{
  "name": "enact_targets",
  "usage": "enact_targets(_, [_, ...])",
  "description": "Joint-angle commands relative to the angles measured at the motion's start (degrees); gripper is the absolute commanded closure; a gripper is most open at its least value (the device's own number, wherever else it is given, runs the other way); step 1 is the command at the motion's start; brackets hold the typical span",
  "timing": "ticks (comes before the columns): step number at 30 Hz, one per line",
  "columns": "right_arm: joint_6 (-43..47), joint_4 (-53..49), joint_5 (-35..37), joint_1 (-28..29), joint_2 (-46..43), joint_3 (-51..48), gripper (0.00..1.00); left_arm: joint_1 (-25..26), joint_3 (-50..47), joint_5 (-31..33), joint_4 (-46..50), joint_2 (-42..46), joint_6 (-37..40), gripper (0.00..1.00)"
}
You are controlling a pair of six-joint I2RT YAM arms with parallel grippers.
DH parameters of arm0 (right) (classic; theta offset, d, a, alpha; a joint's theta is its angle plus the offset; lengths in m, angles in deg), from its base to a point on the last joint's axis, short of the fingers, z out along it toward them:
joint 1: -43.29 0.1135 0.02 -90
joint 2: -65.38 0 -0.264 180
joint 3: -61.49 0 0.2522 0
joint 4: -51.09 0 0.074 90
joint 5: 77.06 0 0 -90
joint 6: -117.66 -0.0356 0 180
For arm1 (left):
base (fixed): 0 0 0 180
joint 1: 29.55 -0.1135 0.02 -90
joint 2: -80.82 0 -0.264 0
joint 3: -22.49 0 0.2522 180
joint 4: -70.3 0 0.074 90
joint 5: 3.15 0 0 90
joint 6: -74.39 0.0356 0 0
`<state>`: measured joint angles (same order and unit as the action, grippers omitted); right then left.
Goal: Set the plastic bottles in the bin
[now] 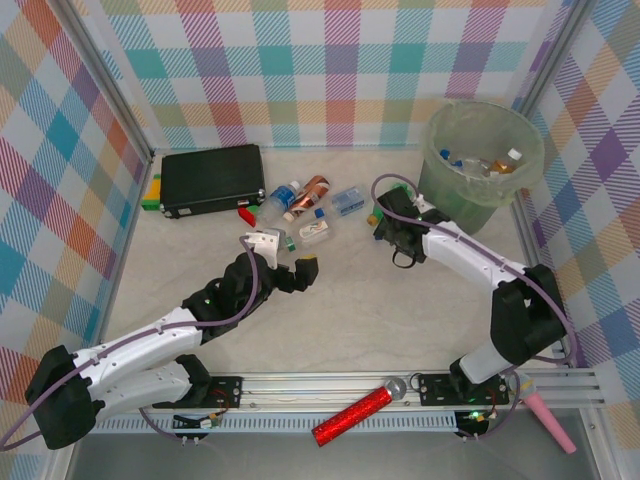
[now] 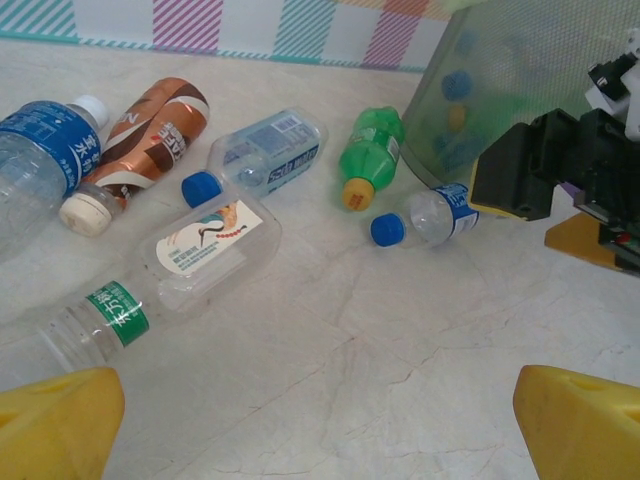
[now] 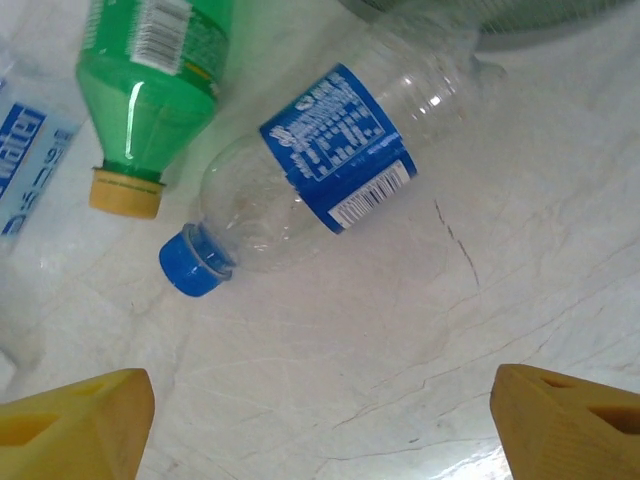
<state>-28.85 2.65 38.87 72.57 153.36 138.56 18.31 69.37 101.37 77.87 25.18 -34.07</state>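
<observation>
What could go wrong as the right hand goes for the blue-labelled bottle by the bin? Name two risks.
1. The blue-labelled bottle lies on its side; the open right hand, not yet around it, could nudge it and send it rolling.
2. The green bottle and the bin lie close by, so the hand might catch either.

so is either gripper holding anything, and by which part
Nothing is held: left gripper and right gripper are both open, the blue-labelled bottle lying free ahead of the right one.
</observation>
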Motion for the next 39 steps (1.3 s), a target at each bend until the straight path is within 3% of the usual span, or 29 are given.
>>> enact_targets(1, [-11.78,4.59,2.42,-0.31,0.14,-2.29,0.16,-0.37,-0.45,-0.97,-1.54,0.82,-0.2,0.0])
enact_targets(13, [-19.64,8.44,3.3,-3.55,6.9,-0.77,0.16,-0.36,-0.57,-2.44,-2.24,0.53,-0.44,0.0])
enact_targets(20, [-18.84,14.61,3.34,-4.67,9.5,-0.35,0.16,-0.36,-0.46,-2.91,-2.51,-0.06,-0.53,0.0])
enact_targets(29, [-22.64,13.4,-0.3,-7.66,15.91,2.17,0.16,-0.39,-0.43,-2.91,-2.64,-0.27,-0.46,0.0])
enact_targets(39, [-20.09,11.63,-4.35,-9.13,18.45,1.27,0.17,-0.34,-0.57,-3.45,-2.94,-0.53,-0.61,0.0])
